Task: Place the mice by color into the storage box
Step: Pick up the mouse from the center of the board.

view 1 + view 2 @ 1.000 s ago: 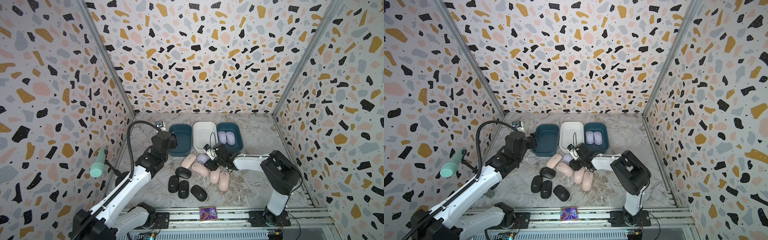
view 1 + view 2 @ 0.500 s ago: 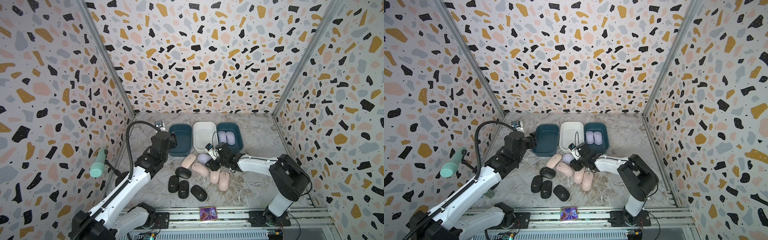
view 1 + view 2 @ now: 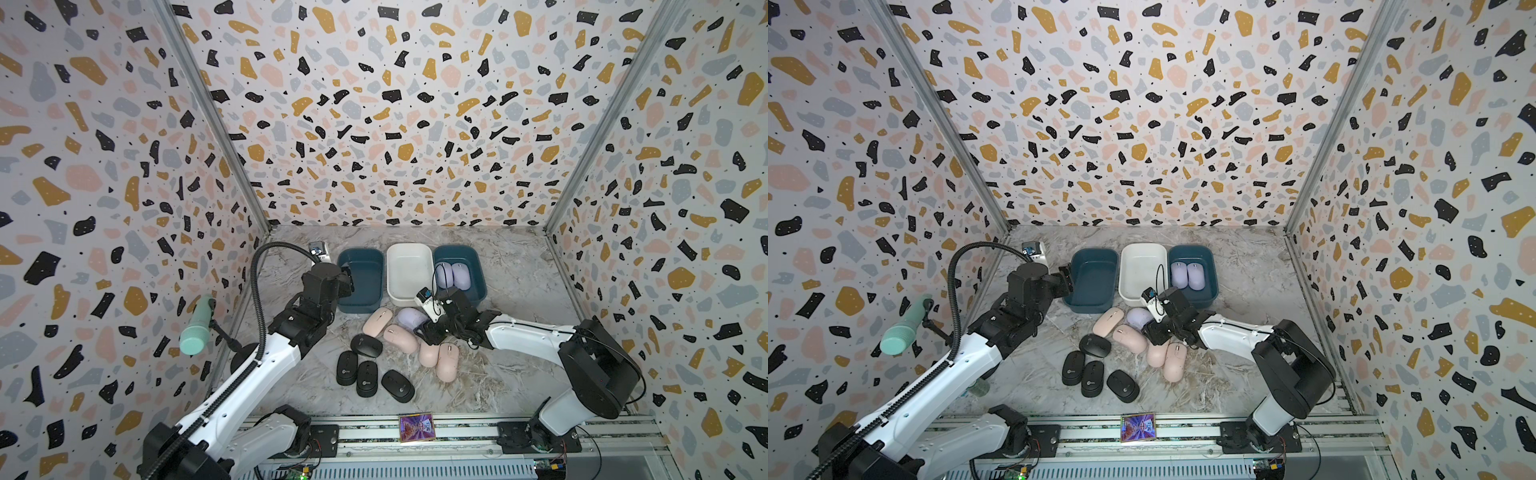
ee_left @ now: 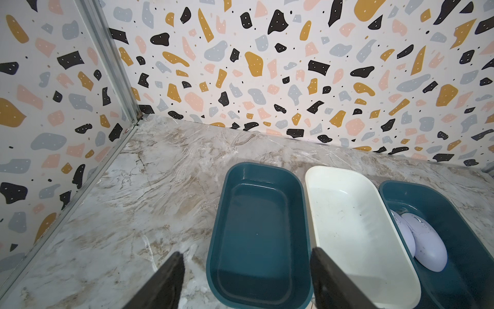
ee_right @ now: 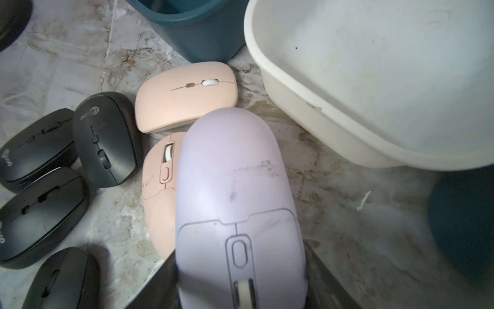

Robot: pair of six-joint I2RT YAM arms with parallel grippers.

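Right wrist view: found the right claw (image 5: pixel 240 291) closed tight on the lilac mouse (image 5: pixel 235 187), jaws pinching its sides near the wheel end, most of the body jutting forward unsupported. Placed that mouse, from both top views, just in front of the white bin (image 3: pixel 409 270) and against the pink mice (image 3: pixel 401 338), one of them partly under it. Could not tell whether lifted clear of the desk (image 3: pixel 498 374) or not. Counted two lilac mice (image 3: pixel 453 276) already in the right teal bin (image 3: pixel 481 278), four pink and four black mice (image 3: pixel 367 378) loose on the desk, nothing in the white bin or the left teal bin (image 4: pixel 256 227). Saw the left claw (image 4: pixel 246 281) open and empty, hanging at the left teal bin's edge. Judged the carry to the right teal bin the step in hand. Feared a slip or a swivel in the grip, owing to the smooth shell and a hold at one end only. Feared also a drag on the pink mouse underneath, enough to shove the pile. Marked the white bin's near rim as an obstacle on the likely path: a clip there, or an early release, apt to land lilac in the wrong bin. Noted little spare room beside the two mice already inside, hence a risk of a perched, tilted landing.
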